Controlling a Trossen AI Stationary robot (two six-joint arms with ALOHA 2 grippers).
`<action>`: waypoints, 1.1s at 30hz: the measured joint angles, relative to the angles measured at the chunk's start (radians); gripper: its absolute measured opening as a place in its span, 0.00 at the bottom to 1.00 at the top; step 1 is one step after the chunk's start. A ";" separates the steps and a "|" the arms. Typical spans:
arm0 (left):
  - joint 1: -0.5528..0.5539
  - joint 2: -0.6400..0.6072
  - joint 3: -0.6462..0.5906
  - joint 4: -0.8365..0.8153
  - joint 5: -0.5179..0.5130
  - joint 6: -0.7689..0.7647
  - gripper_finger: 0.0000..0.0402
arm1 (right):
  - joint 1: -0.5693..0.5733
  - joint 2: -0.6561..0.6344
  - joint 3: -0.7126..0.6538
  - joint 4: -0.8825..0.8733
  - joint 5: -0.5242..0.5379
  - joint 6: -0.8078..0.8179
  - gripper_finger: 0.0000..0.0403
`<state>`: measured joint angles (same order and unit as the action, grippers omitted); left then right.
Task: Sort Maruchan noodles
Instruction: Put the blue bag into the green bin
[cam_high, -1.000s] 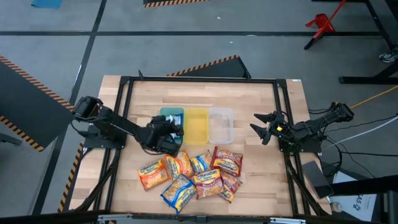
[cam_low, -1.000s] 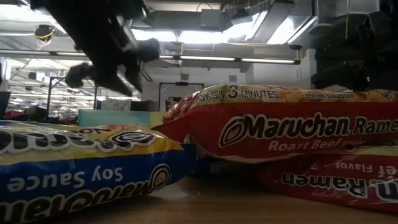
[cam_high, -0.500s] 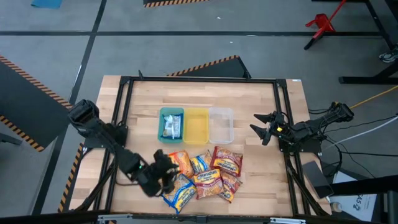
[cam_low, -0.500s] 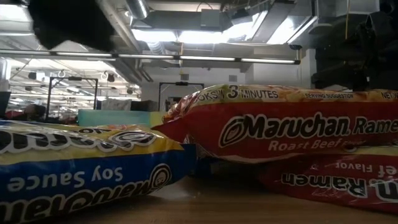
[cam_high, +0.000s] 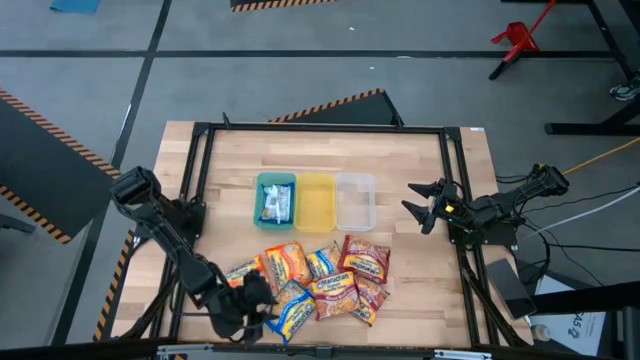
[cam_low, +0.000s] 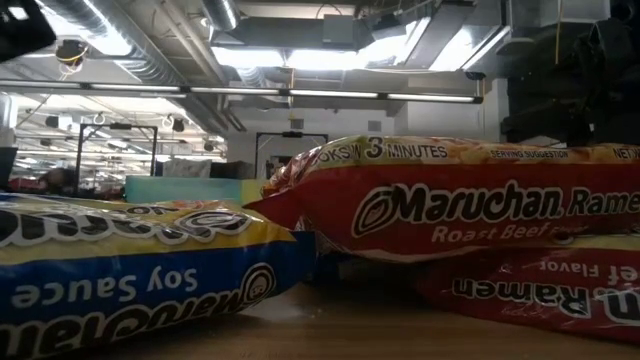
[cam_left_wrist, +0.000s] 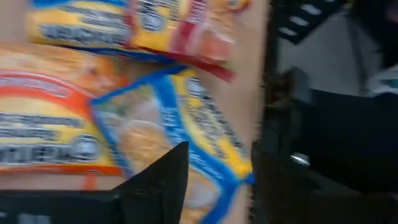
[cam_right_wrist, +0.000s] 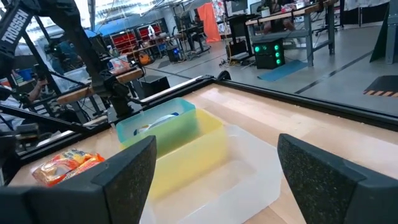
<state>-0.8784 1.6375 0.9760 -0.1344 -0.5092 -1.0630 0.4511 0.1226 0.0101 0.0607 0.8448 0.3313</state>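
Left pincer has swung from the green tray down to the noodle pile; spread unclear. 1 packet sits in that tray. Right pincer wide, idle.

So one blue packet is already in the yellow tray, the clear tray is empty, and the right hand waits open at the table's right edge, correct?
Not quite. The blue packet lies in the green tray, not the yellow tray; the high view shows it. The rest holds: the clear tray is empty, and the right hand waits open at the table's right edge.
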 joint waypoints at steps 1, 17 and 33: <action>-0.005 0.000 0.000 0.004 0.017 0.000 0.46 | 0.000 0.000 0.000 0.000 0.000 0.000 0.80; -0.028 0.098 0.000 -0.020 0.147 0.131 0.55 | 0.000 0.000 0.000 0.000 0.001 0.000 0.80; -0.030 0.177 0.000 -0.116 0.087 0.047 0.55 | 0.000 0.000 0.000 0.000 0.001 0.001 0.80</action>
<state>-0.9081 1.8141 0.9764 -0.2504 -0.4223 -1.0164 0.4511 0.1223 0.0101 0.0608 0.8460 0.3321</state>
